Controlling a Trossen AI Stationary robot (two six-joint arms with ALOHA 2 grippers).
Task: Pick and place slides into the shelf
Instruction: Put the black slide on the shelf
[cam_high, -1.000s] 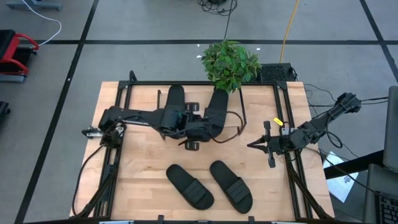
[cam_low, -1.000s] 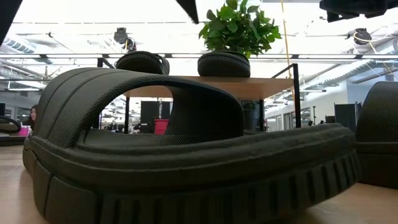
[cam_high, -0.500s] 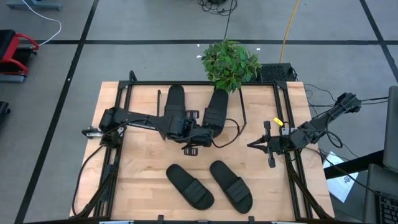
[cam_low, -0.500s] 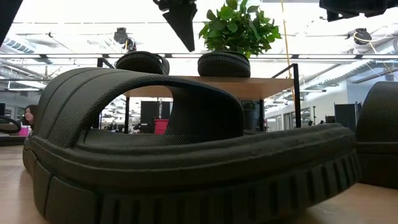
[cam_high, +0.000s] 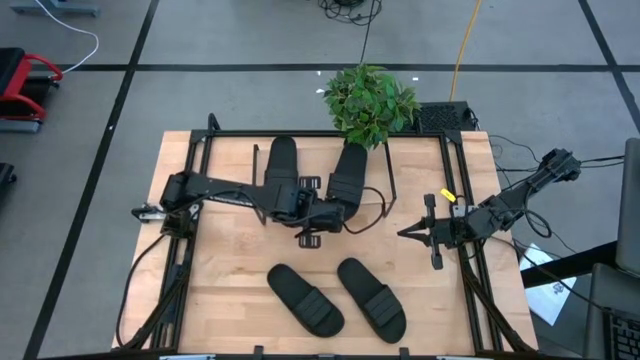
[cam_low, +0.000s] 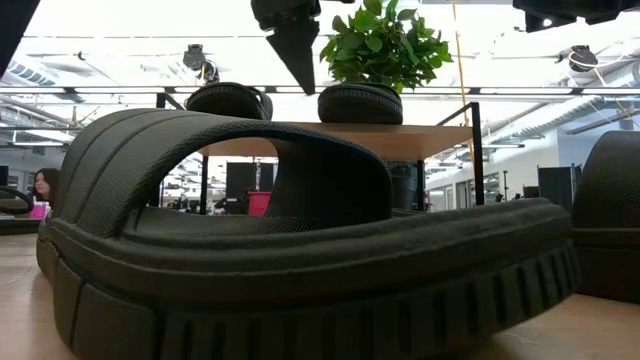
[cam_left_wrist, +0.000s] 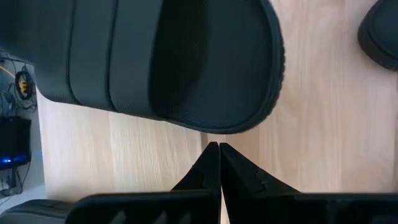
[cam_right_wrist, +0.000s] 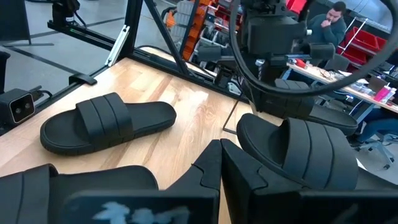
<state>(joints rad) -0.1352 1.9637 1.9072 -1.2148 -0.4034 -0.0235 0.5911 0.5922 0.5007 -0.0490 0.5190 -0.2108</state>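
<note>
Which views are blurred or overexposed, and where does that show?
Low view: the black ribbed slide sandal close to the lens fills the frame, and the ceiling behind is washed out white. Left wrist view: the shut left hand is soft. Right wrist view: the near black sandal at the bottom is blurred.

The left end effector (cam_left_wrist: 219, 147) is pointing its two dark fingers (cam_left_wrist: 205, 168) toward 12 o'clock, pressed together into a single tip with nothing between them. Just beyond that tip, the rounded end of a black slide (cam_left_wrist: 186, 62) is lying on the light wooden surface (cam_left_wrist: 323, 124), its ribbed strap showing toward 10 o'clock. The edge of a second slide (cam_left_wrist: 380, 34) is peeking in at 2 o'clock. Cables and dark equipment (cam_left_wrist: 15, 134) are sitting past the surface's edge at 9 o'clock.
</note>
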